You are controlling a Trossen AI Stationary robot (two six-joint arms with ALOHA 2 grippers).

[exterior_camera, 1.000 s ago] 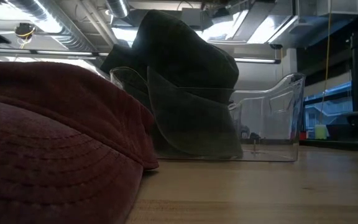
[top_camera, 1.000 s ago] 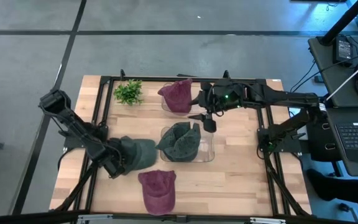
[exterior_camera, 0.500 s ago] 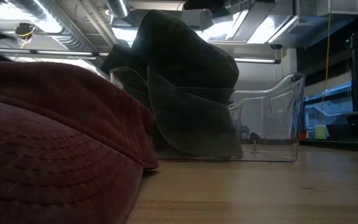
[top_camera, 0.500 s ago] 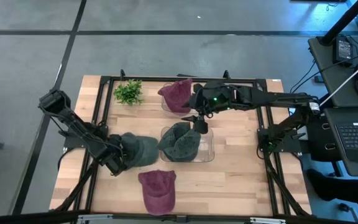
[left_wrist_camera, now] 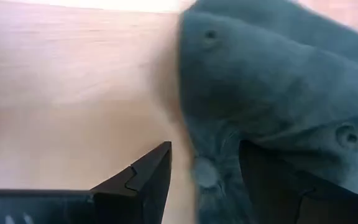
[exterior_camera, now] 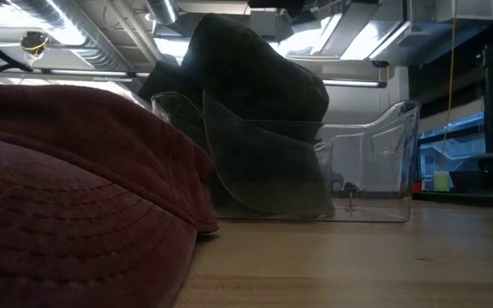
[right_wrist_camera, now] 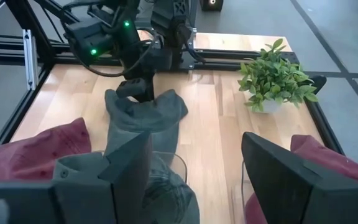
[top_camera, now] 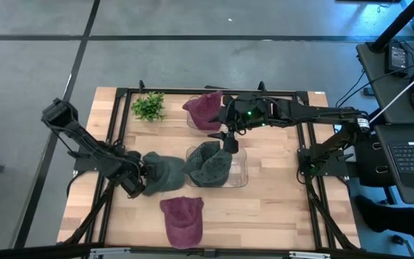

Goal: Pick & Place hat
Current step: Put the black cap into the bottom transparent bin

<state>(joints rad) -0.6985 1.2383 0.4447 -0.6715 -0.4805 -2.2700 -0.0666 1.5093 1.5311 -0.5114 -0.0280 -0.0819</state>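
A dark green hat (top_camera: 162, 171) lies left of a clear bin (top_camera: 241, 173), its right edge against the bin. My left gripper (top_camera: 136, 180) is at the hat's left end, part open; the right wrist view shows the gripper (right_wrist_camera: 138, 87) over the hat (right_wrist_camera: 146, 112). A second dark green hat (top_camera: 210, 164) sits in the bin and rises above its wall (exterior_camera: 255, 94). My right gripper (top_camera: 228, 142) hangs open over the bin's far edge, touching nothing. A maroon hat (top_camera: 182, 219) rests near the near edge. My left gripper (left_wrist_camera: 204, 163) has its two fingers apart at the green hat's cloth (left_wrist_camera: 215, 152), at the hat's left end. The fingers (left_wrist_camera: 148, 177) come from the table's left, slanting down. The hat trails from the fingers toward the bin; whether it is lifted clear of the wood I cannot tell.
Another maroon hat (top_camera: 205, 109) sits in a bin at the far side, with a small green plant (top_camera: 148, 106) left of it. Black frame rails (top_camera: 117, 115) run along the table's left, right and far sides. The near maroon hat (exterior_camera: 67, 197) fills the low view's left.
My left gripper has moved toward the table's right and slightly toward the far edge, bringing the green hat up against the bin. My right gripper has shifted left, settling over the bin's far edge, then held still.
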